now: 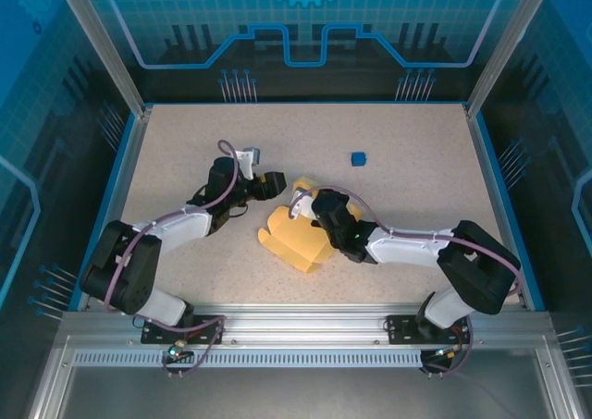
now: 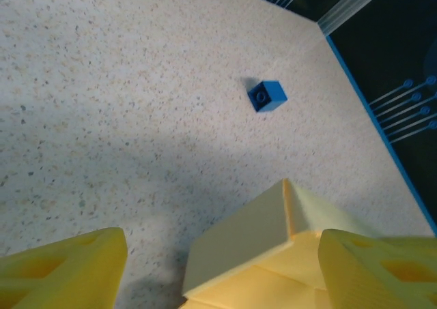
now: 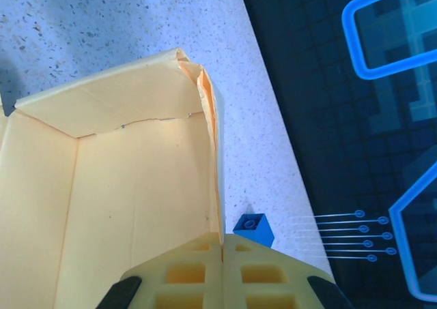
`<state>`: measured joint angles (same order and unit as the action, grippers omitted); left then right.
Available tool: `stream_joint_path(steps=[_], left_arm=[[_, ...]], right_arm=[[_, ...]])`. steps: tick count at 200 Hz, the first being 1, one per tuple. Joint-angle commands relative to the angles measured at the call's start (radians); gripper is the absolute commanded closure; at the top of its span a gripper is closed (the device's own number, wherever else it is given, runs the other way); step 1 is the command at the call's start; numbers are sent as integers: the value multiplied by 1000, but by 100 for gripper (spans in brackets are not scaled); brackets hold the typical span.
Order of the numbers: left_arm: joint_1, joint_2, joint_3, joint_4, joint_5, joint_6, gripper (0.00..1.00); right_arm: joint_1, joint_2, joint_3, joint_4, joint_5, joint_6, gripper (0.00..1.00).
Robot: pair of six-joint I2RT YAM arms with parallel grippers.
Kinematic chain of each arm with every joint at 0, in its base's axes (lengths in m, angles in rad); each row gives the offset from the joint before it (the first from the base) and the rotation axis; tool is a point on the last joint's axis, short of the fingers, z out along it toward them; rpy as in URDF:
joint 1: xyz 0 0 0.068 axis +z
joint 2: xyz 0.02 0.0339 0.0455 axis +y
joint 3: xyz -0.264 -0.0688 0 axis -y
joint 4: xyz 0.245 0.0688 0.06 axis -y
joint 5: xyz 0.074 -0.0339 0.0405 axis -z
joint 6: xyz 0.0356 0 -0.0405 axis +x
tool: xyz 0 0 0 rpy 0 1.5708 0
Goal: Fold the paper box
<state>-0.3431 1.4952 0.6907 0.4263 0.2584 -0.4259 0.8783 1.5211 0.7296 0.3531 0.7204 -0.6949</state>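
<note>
Closest in, the right gripper [image 3: 222, 246] is pinched flat on one upright wall of the paper box [image 3: 136, 186], a half-formed pale yellow tray lying mid-table. The left gripper [image 2: 220, 258] is spread wide, just short of the box, to its left, gripping nothing. The card looks feather-light, thin and easily creased or torn. It is best held by the wall edges, close to the creases. A small blue cube [image 1: 359, 158] sits well apart, farther right.

Black-and-white arms [image 1: 407, 245], yellow fingers [image 2: 61, 268]
</note>
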Motion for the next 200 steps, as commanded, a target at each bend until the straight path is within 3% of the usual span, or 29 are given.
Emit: stream_joint_path(steps=[1, 45, 87, 200], left_arm=[[-4, 38, -47, 80, 53, 124, 26], [-52, 129, -27, 190, 89, 255, 27], [-103, 211, 38, 192, 65, 329, 31], [-147, 325, 82, 257, 45, 390, 67]], right_arm=[[-28, -40, 33, -69, -70, 89, 100], [-61, -73, 41, -131, -128, 145, 100], [-72, -88, 36, -146, -140, 166, 100], [-83, -87, 31, -141, -149, 179, 100]])
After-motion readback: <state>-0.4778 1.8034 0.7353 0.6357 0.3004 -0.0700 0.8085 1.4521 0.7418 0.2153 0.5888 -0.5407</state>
